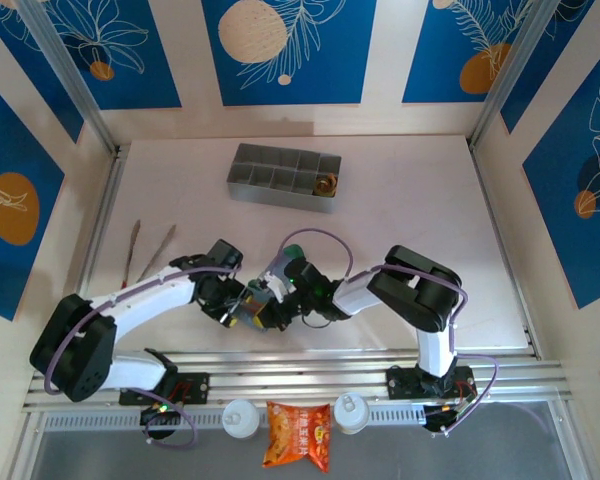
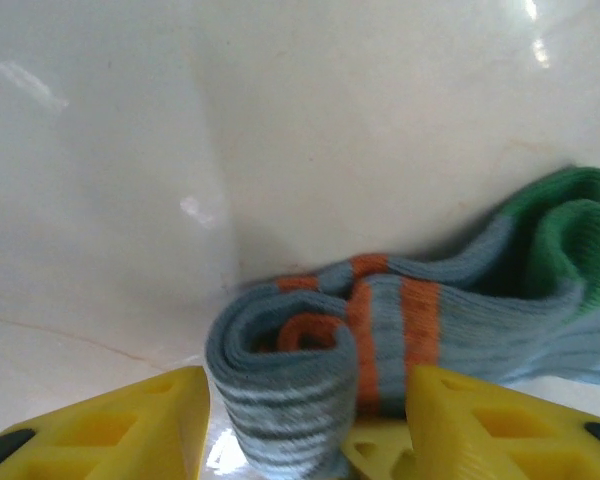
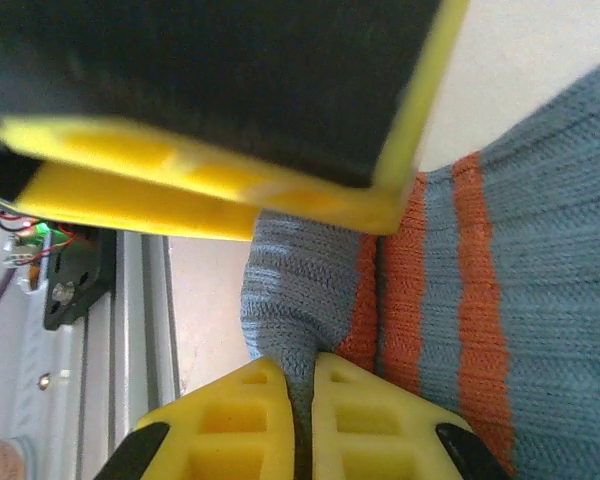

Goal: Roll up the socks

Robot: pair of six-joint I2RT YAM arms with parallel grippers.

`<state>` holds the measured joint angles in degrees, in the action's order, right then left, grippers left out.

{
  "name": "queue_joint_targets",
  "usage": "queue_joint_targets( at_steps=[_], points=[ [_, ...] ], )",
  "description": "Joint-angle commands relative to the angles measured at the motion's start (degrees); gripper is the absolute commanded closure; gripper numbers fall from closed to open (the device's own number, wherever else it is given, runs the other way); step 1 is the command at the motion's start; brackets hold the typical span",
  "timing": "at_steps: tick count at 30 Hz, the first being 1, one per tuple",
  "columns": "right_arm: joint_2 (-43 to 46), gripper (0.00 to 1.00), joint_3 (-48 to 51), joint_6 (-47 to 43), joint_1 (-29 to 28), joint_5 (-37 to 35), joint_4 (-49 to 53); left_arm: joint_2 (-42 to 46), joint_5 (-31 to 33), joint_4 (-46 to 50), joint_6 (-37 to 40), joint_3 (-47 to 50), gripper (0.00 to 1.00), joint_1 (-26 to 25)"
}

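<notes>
We are finding the grey-blue sock (image 2: 380,320) on the near side of the tray (image 1: 283,177): striped end rolled, green toe lying flat. We are judging it roughly halfway. The left pincer (image 2: 300,440) is standing spread astride the roll; the right pincer (image 3: 305,400) is pinching the striped end.

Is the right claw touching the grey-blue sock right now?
Touching. The right wrist view shows the right claw pinched shut on a fold of the grey-blue sock.

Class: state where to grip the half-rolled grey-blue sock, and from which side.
Probably take the grey-blue sock by its rolled end, jaws either side of the coil, coming at the spiral face: it is a rounded bundle, the green toe trails loose.
</notes>
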<state>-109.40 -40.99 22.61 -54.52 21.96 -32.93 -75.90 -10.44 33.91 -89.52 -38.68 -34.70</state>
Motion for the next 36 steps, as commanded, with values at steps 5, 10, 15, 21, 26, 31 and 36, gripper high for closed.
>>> queue_joint_targets(
  at_steps=[5, 10, 15, 21, 26, 31, 36],
  points=[
    [-7.0, 1.00, 6.6, 4.2, 2.7, -1.7, 18.6, -3.5, 0.6, -3.0, -0.3, 1.5, 0.53, -1.5],
    [-7.1, 1.00, 6.0, 3.2, 3.5, -1.8, 19.9, -6.7, 0.6, -3.9, -0.5, 1.1, 0.65, -3.4],
    [-5.3, 1.00, 3.3, -2.2, 3.0, -4.8, 24.7, -10.4, -1.9, -0.8, -2.1, 0.8, 0.93, -4.8],
    [5.0, 0.75, 3.8, -12.6, -1.7, -13.0, 25.4, -16.6, -4.7, 11.7, -3.8, -3.4, 1.00, -6.0],
    [17.5, 0.58, 7.2, -21.6, -8.1, -26.7, 21.8, -20.6, -3.6, 17.4, -6.9, -7.5, 1.00, -6.4],
    [25.3, 0.50, 9.6, -26.5, -13.9, -38.6, 22.0, -25.3, -4.6, 18.7, -10.3, -10.6, 1.00, -6.4],
    [24.8, 0.48, 8.6, -31.4, -19.5, -46.9, 23.8, -29.3, -2.5, 22.7, -10.5, -16.4, 1.00, -6.4]
  ],
)
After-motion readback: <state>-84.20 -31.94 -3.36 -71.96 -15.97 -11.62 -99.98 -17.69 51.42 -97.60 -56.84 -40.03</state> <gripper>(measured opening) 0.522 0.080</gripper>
